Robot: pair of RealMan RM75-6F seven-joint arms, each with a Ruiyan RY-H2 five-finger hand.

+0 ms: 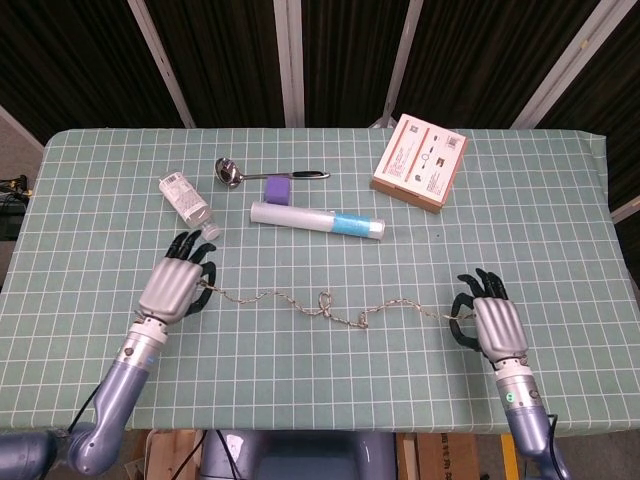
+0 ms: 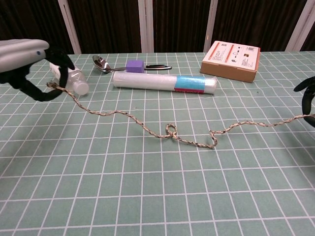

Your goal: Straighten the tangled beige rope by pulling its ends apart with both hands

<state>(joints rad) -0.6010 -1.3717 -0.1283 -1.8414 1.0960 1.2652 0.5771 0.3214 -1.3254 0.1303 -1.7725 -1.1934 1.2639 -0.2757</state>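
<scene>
The beige rope (image 1: 325,305) lies across the counter (image 1: 560,260) in front of the long clear tube (image 1: 316,219), stretched most of the way but with a small loop and a kink left near its middle, just on the robot's side of that tube. The left hand (image 1: 178,285) pinches one end in its fingers (image 2: 43,94), lifted a little off the cloth; the right hand (image 1: 488,320) appears to hold the other end at its fingers (image 1: 462,320), though in the chest view only the fingertips show at the edge. To finish well, I judge both hands should draw straight outward, away from the tube's ends, low and level, slowly enough that the loop slides open rather than tightening into a knot, and without letting either end slip. The bottle (image 1: 187,204) sits close behind the left hand and could be knocked. The printing on the box (image 1: 420,161) beyond the tube, and the bottle's label, is too small to read
</scene>
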